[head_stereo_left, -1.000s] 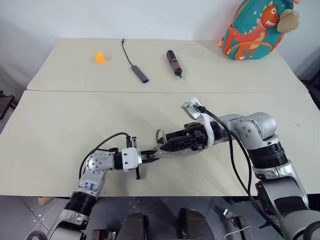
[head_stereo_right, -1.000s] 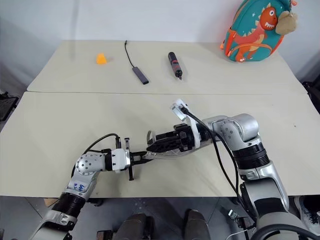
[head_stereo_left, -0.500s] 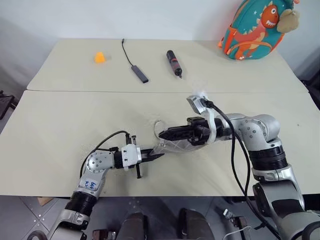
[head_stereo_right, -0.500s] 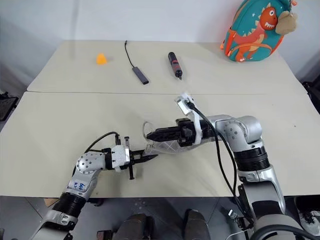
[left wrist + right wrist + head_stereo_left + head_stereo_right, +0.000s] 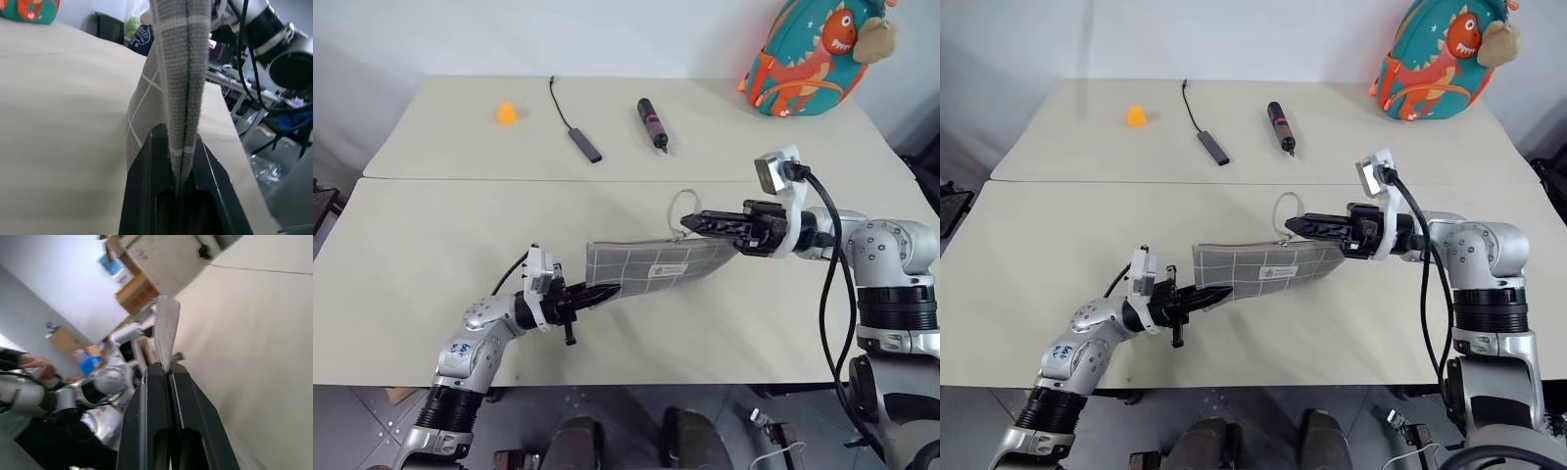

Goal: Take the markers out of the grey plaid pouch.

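Across two pale tables pushed together, grey plaid pouch (image 5: 646,269) now stretched out flat and lifted between both claws, no longer bunched under the right arm as a second ago. Left gripper (image 5: 607,292) clenched on its lower left end, right gripper (image 5: 690,223) pinched shut on the pale loop at its upper right end, having swung out to the right and risen. Well beyond the claws on the far table: orange piece (image 5: 507,114), black cable (image 5: 576,130), dark marker (image 5: 653,123), dinosaur backpack (image 5: 811,54).
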`<state>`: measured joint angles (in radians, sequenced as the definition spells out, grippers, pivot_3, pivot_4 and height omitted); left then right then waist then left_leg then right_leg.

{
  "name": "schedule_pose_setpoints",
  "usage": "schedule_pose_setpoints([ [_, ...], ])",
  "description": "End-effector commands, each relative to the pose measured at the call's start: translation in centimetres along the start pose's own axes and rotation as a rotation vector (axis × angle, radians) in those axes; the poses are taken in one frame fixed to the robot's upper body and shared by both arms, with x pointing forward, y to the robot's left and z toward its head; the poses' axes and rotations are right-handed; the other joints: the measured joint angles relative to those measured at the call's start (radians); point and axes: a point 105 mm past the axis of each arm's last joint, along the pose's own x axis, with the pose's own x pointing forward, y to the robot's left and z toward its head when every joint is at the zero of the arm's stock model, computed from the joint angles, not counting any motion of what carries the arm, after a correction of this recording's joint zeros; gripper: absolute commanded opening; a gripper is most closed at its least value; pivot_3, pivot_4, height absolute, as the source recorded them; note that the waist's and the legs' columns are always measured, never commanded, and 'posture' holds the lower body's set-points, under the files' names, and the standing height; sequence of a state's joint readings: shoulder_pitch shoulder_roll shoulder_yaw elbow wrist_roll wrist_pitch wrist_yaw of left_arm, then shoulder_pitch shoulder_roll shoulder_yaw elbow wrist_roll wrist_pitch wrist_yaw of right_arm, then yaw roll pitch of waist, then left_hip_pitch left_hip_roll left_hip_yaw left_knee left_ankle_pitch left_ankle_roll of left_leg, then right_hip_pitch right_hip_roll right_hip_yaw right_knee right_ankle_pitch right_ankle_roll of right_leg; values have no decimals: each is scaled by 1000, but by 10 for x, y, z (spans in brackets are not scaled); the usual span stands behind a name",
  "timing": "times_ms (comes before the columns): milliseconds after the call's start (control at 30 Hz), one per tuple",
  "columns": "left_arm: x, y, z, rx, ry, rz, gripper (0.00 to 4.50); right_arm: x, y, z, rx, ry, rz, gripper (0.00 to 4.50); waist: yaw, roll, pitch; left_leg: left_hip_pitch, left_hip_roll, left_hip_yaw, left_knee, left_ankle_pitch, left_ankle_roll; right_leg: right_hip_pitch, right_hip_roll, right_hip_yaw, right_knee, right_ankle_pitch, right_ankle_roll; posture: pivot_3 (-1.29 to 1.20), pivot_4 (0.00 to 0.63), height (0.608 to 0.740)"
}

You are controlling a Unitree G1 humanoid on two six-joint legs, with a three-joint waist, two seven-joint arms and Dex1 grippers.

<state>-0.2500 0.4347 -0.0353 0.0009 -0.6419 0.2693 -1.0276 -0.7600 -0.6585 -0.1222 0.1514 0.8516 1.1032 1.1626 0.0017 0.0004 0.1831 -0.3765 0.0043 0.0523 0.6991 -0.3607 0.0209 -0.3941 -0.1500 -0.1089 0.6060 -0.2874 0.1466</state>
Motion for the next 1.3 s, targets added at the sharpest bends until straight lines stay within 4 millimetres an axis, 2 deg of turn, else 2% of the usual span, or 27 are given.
schedule_pose_setpoints([
  [33,-7,2,12,-14,-42,20,0,-31,-7,16,-72,-65,-118,9,3,0,0,0,0,0,0,0,0,0,0,0,0,0,0,0,150,740],
  [133,-10,5,12,-20,-37,28,0,-49,-15,16,-73,-79,-191,9,0,0,0,0,0,0,0,0,0,0,0,0,-1,0,0,0,150,740],
  [333,-12,4,9,-38,-10,6,0,-68,-25,12,-85,-92,-281,9,-2,0,0,0,1,3,0,0,0,0,1,0,-1,0,0,0,150,740],
  [500,-11,1,8,-60,6,-37,0,-71,-28,15,-142,-135,-311,9,-2,0,0,0,1,7,0,0,0,0,1,0,-1,0,0,0,150,740],
  [600,-10,-1,8,-68,8,-62,0,-72,-28,18,-93,-164,-329,9,-2,0,0,0,1,10,0,0,0,0,0,0,-1,0,0,0,150,740],
  [633,-9,-1,8,-66,13,-69,0,-71,-22,19,-62,-176,-296,186,-1,0,0,0,1,10,0,0,0,0,1,0,-1,0,0,0,150,740],
  [700,-7,1,10,-64,13,-80,0,-70,-13,15,-108,-146,-270,624,4,0,0,0,1,9,0,0,0,0,0,0,-1,0,0,0,150,740],
  [833,2,8,15,-50,-1,-94,0,-91,-3,-13,-214,0,-315,1930,24,0,0,0,1,9,-1,0,0,1,1,0,-3,0,1,0,150,740],
  [933,4,10,14,-49,-4,-99,0,-113,-2,-27,-171,35,-365,1930,24,0,0,0,0,10,0,-1,1,2,0,1,-5,1,2,0,150,740],
  [1033,10,13,11,-26,-2,-111,0,-150,-7,-35,-193,46,-506,1930,24,0,0,0,0,11,0,-1,1,2,1,1,-5,2,3,0,150,740],
  [1100,14,13,9,-13,4,-124,0,-165,-9,-34,-228,40,-562,1930,24,0,0,1,0,11,0,-1,1,2,0,1,-5,2,3,0,150,740],
  [1167,22,11,2,31,26,-162,0,-176,-5,-16,-296,14,-616,1930,23,0,0,1,0,12,0,-1,1,2,1,1,-5,2,3,0,150,740],
  [1200,25,10,-2,52,34,-181,0,-176,-2,-6,-332,3,-621,1930,22,1,0,1,0,12,0,-1,1,2,1,1,-5,2,3,0,150,740],
  [1300,36,6,-7,99,34,-215,0,-163,8,15,-421,7,-578,1336,18,1,0,2,0,13,0,-1,1,2,1,2,-5,2,3,0,150,740],
])
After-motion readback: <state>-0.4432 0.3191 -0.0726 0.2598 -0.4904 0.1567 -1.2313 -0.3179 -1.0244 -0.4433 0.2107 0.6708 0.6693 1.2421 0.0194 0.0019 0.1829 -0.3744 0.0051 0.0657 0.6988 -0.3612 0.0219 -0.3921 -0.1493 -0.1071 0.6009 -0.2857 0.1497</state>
